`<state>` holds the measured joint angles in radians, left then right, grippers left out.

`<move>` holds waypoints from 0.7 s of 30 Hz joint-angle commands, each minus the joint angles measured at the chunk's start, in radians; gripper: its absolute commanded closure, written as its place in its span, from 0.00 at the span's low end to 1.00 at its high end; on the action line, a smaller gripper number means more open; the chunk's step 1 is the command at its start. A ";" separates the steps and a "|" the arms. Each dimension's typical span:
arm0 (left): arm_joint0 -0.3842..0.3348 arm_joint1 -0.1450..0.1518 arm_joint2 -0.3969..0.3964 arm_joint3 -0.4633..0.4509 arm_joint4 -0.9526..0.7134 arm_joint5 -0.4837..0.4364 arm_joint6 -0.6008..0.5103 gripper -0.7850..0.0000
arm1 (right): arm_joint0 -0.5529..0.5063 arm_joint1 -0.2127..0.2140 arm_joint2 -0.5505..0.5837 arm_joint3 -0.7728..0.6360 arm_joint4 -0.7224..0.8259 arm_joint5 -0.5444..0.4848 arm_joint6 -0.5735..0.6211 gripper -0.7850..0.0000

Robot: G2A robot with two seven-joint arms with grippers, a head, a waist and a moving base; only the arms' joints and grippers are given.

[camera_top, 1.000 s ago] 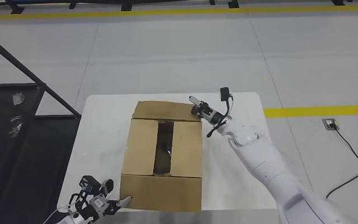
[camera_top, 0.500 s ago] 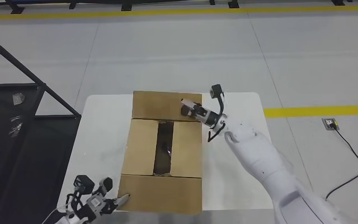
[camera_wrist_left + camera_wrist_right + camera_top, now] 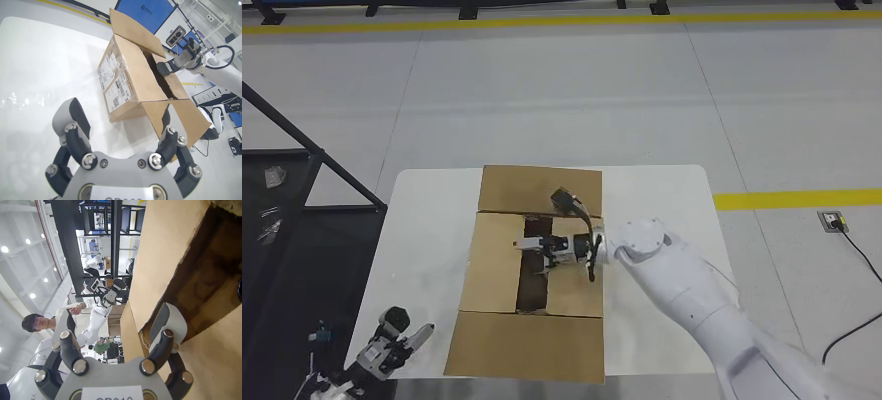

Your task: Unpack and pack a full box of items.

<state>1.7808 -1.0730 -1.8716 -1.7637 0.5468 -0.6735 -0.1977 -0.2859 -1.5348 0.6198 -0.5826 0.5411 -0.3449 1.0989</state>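
The cardboard box (image 3: 497,265) is seen at the middle of the top view, set on the white table (image 3: 422,230); its long axis is run from the left edge of the frame toward the right edge; its opening is turned upward. 2 flaps are folded outward, 1 toward the top of the frame and 1 toward the bottom; 2 other flaps are laid nearly shut, with a dark slot (image 3: 534,270) left between them. Printed labels (image 3: 115,83) are stuck on 1 short side wall.

The right gripper (image 3: 534,245) is placed over the slot, near its upper end; its fingers are spread and nothing is gripped; in the right wrist view 1 pad (image 3: 160,321) is seen inside the gap at a flap's torn edge, the other finger (image 3: 68,328) outside the cardboard.

The left gripper (image 3: 414,335) is held at the lower left of the top view, just beside the lower flap; its fingers (image 3: 79,113) are parted and empty; the flap is not touched.
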 commanded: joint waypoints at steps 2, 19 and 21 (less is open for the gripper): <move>0.010 -0.001 0.007 -0.013 0.014 -0.005 0.007 0.00 | 0.007 -0.023 -0.017 0.041 -0.018 0.011 -0.039 0.00; 0.026 -0.005 0.042 -0.035 0.085 -0.016 0.028 0.00 | -0.001 -0.118 0.014 0.206 0.063 -0.209 -0.099 0.00; 0.023 -0.005 0.049 -0.033 0.091 -0.016 0.025 0.00 | 0.006 -0.122 0.030 0.224 0.088 -0.224 -0.079 0.00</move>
<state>1.8054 -1.0782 -1.8269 -1.7977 0.6350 -0.6902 -0.1707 -0.2850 -1.6554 0.6434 -0.3667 0.6203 -0.5630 1.0115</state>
